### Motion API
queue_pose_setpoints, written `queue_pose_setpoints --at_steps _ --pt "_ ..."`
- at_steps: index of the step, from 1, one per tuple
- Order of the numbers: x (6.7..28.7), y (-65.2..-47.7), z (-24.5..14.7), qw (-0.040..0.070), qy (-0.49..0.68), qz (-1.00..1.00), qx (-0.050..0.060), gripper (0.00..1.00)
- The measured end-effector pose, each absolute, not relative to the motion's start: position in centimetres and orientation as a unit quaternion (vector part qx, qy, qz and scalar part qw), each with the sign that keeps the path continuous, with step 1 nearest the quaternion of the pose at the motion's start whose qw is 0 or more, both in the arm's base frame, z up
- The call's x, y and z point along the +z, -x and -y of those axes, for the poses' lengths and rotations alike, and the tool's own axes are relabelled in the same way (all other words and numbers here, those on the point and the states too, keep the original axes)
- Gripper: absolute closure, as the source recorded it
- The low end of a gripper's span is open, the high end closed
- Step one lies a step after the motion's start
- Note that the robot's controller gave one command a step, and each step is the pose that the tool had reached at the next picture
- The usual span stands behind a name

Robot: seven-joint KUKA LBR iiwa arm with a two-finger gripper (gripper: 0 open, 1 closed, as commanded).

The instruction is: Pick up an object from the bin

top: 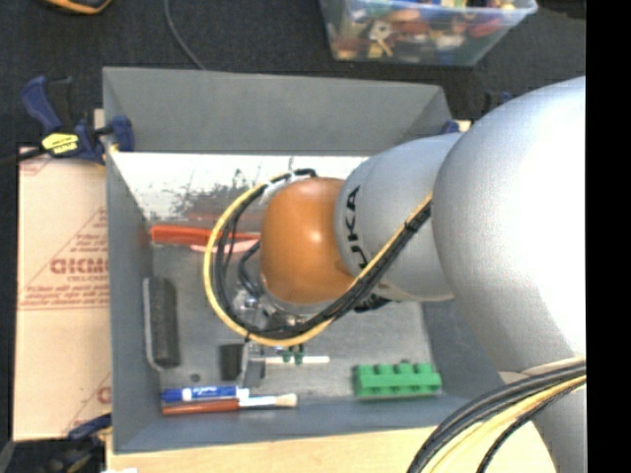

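My gripper (245, 355) pokes out below the arm's orange cover, low over the bin's front middle. Just right of it lies a thin white stick with green marks (301, 360). Close in front of it lie a blue-and-white marker (205, 394) and, right beside that, a brush with an orange handle and a pale tip (246, 402), side by side along the front wall. Nothing can be seen held in the gripper.
A green toy brick (396, 379) sits at the front right. A dark grey oblong block (162, 321) lies along the left wall. An orange-red stick (181, 235) lies at the back left. The arm and its cover hide the bin's middle and right.
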State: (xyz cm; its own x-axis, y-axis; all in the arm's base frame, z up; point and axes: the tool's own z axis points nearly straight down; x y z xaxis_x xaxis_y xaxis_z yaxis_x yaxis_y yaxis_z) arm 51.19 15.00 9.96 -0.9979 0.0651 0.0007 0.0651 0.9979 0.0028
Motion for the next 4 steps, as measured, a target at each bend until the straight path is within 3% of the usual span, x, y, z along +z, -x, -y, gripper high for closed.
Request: queue_pose_setpoints --at_steps 1,2,4 --pt "7.1 -51.4 -14.0 -0.013 0.041 0.999 -0.004 0.0" --pt "7.1 -52.3 -12.5 -0.007 0.045 0.999 -0.004 1.0" --pt "8.2 -52.1 -12.5 -0.004 0.046 0.999 -0.003 1.0"
